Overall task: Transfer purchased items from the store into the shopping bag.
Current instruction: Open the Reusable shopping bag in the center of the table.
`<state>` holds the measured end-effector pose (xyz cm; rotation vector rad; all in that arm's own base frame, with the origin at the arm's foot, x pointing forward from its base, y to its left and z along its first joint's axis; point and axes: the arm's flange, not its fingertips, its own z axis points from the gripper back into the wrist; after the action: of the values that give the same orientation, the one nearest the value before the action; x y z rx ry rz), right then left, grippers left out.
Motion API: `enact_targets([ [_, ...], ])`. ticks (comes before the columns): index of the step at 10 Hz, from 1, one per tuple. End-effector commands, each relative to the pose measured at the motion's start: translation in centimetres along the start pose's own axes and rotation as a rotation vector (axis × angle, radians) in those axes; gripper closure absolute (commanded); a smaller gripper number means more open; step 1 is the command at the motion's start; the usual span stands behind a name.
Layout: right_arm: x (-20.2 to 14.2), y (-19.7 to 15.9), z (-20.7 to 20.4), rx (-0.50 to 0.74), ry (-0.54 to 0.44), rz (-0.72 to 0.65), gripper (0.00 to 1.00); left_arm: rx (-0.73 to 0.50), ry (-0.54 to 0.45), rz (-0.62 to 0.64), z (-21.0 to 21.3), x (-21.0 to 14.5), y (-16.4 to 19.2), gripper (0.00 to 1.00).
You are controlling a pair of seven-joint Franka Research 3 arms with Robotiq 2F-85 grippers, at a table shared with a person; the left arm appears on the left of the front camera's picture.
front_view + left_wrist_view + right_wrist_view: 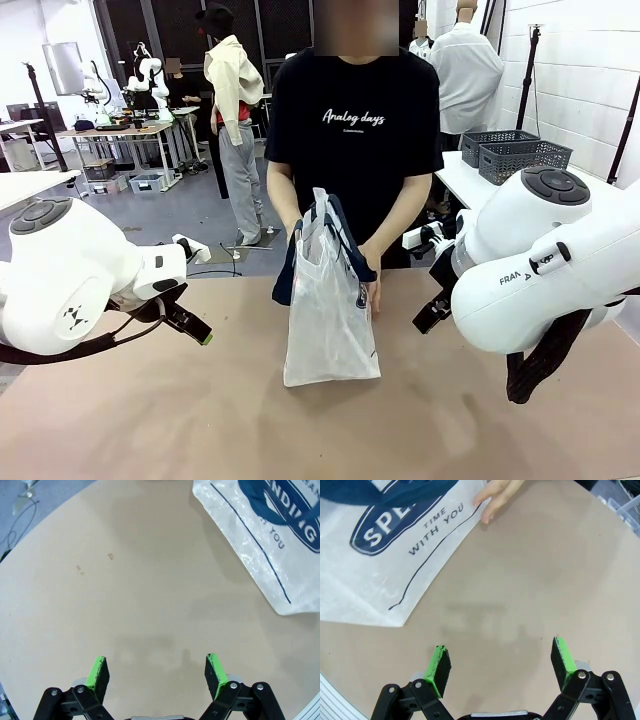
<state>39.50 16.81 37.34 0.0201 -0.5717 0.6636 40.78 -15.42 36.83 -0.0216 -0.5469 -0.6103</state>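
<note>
One shopping bag (330,310) stands upright on the desk (150,420). It is made of thin, crinkly white plastic that you can partly see through. It has two dark blue strap handles (345,240) at the top. On its side is one dark blue oval logo (385,527) with white letters. A thin dark blue line runs near the edge of the bag.

The desk is flat, smooth and light brown.

One person (355,130) in a black T-shirt stands just behind the shopping bag. One hand (495,495) of the person touches the side of the bag.

Two round, smooth white arms reach in. The left arm (70,275) is to the left of the shopping bag. The right arm (540,270) is to the right of it.

Each arm has two black fingers with green pads. The left fingers (97,672) are spread wide and hold nothing. They are near the bag but apart from it. The right fingers (440,662) are spread wide too and hold nothing. They are also near the bag and do not touch it.

Two dark grey baskets (520,155) with lattice walls sit on another white desk, well behind the shopping bag and to its right.
</note>
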Motion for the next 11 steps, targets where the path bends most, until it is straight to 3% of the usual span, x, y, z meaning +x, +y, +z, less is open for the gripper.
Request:
enact_targets([
  [1, 0.0, -0.01, 0.0, 0.0, 0.0, 0.0, 0.0, 0.001, 0.0, 0.003, 0.01, -0.06, 0.13, 0.0],
  [11, 0.0, -0.01, 0.0, 0.0, 0.0, 0.0, 0.0, 0.001, 0.0, 0.003, 0.01, -0.06, 0.13, 0.0],
])
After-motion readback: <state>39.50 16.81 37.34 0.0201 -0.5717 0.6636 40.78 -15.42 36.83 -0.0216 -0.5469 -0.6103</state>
